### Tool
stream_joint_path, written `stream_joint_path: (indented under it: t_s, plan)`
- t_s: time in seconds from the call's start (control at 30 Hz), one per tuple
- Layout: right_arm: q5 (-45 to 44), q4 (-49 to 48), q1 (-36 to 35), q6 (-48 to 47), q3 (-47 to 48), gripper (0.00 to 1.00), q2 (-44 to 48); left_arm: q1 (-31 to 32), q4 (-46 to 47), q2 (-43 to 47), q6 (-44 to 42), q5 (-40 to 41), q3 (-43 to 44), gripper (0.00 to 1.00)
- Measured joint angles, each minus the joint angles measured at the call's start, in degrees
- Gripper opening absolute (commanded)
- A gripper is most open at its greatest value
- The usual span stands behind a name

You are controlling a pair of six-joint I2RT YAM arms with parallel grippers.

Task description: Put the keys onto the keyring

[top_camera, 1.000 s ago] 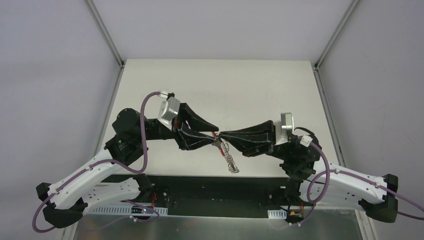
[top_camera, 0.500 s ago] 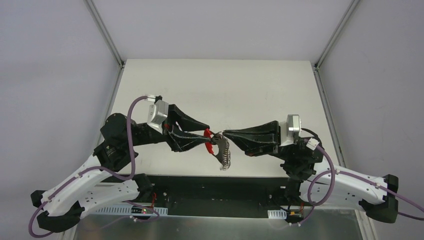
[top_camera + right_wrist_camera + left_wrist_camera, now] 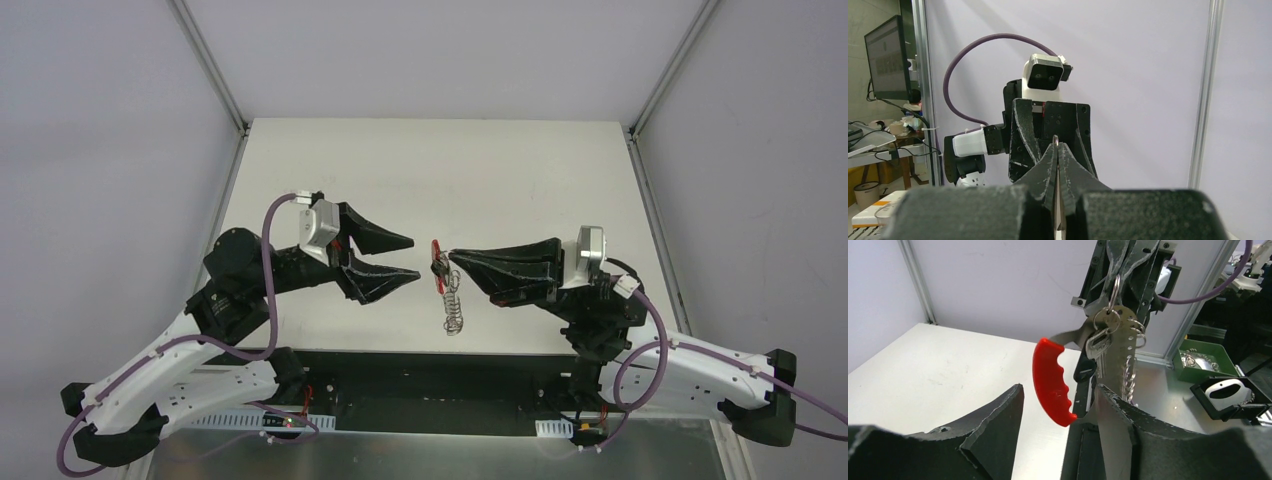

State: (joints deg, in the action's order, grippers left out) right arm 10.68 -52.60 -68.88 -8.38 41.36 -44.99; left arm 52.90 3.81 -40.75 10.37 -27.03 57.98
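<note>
The keyring (image 3: 446, 288), a bunch of thin silver rings and chain with a red crescent piece (image 3: 437, 264), hangs in the air from my right gripper (image 3: 452, 258). That gripper is shut on the top ring, whose edge peeks out between its tips in the right wrist view (image 3: 1055, 142). In the left wrist view the red piece (image 3: 1050, 380) and a silver key (image 3: 1097, 346) dangle from the rings (image 3: 1113, 315). My left gripper (image 3: 411, 258) is open and empty, just left of the bunch and not touching it. No black oval tag shows.
The white table (image 3: 480, 180) lies under both arms, bounded by metal frame posts at the back corners. Off the table in the left wrist view are a green bin (image 3: 1204, 360) with metal parts and a black tray (image 3: 1229, 396).
My left gripper let go of the red piece, opened and drew back left. The bunch now hangs from my right gripper alone, swung under its tips.
</note>
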Motion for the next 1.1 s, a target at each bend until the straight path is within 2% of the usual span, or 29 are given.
stream_joint_path:
  t_s: [0.27, 0.47, 0.67, 1.1]
  plan:
    - [0.20, 1.68, 0.00, 0.85, -0.28, 0.00, 0.48, 0.00, 1.05, -0.28, -2.86, 0.24, -3.43, 0.59]
    - [2.19, 5.35, 0.00, 1.64, -0.26, 0.00, 1.68, 0.00, 1.51, 0.28, -4.57, 0.72, -5.27, 0.68]
    - [2.60, 9.05, 0.00, 1.68, -0.22, 0.00, 2.25, 0.00, 1.86, 1.49, -5.05, 0.74, -5.46, 0.83]
    - [-9.33, 13.11, 0.00, -2.43, -0.98, 0.00, 0.85, 0.00, 2.14, 2.56, -3.91, 4.66, -8.90, 0.87]
